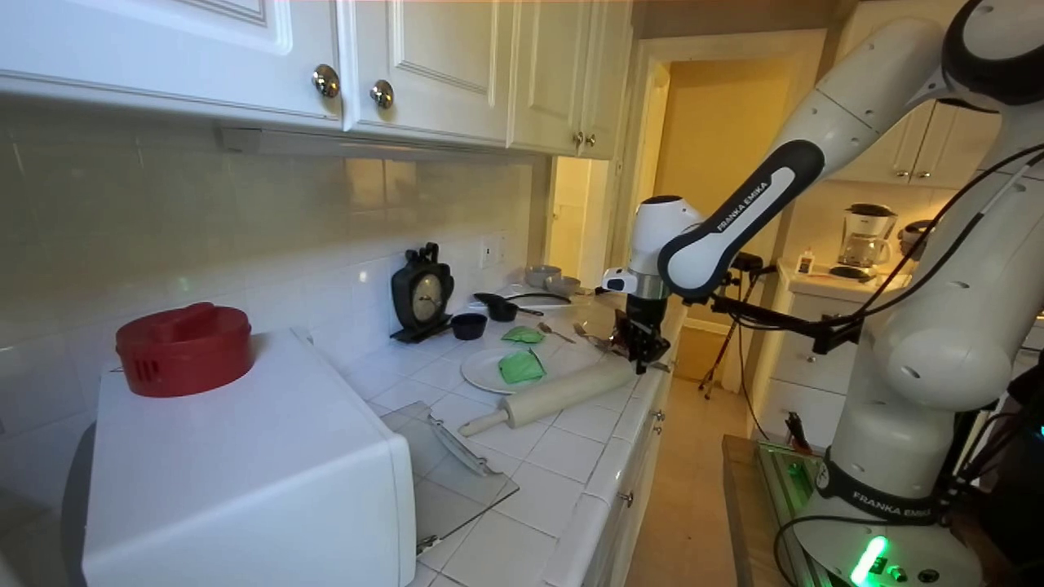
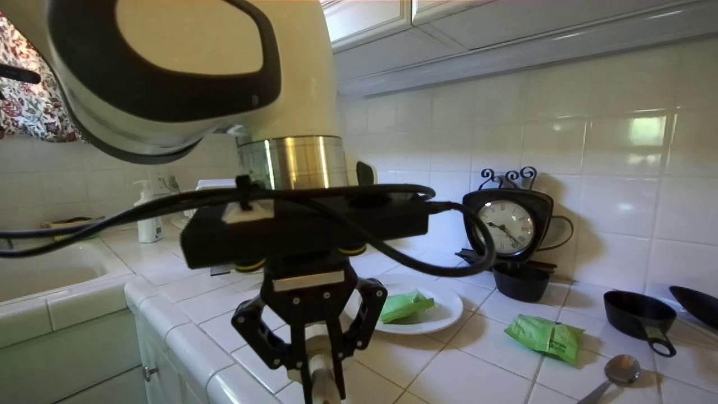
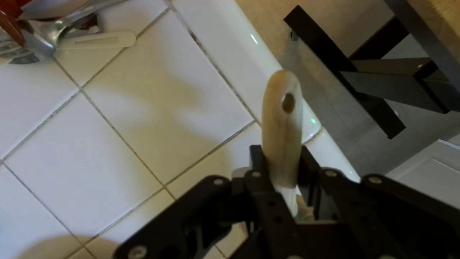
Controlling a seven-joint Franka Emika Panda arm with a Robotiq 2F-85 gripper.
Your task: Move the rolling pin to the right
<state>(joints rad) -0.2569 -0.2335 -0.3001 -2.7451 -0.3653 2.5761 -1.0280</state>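
Clearly, the long, pale tan wooden rolling pin [image 1: 567,393] slants just below the centre in an exterior view, near a round white plate [image 1: 481,372] bearing a green packet [image 1: 520,367]. The black two-fingered gripper [image 2: 323,387], bottom centre in an exterior view, is clamped around one handle [image 3: 280,136], whose rounded tip shows right of centre in the wrist view.

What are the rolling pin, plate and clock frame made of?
Rolling pin: wood, smooth satin; pale tan, faint grain.
Plate: probably glazed ceramic; white, even surface; plastic possible.
Clock frame: likely black-painted metal; thin curled scrolls on top.
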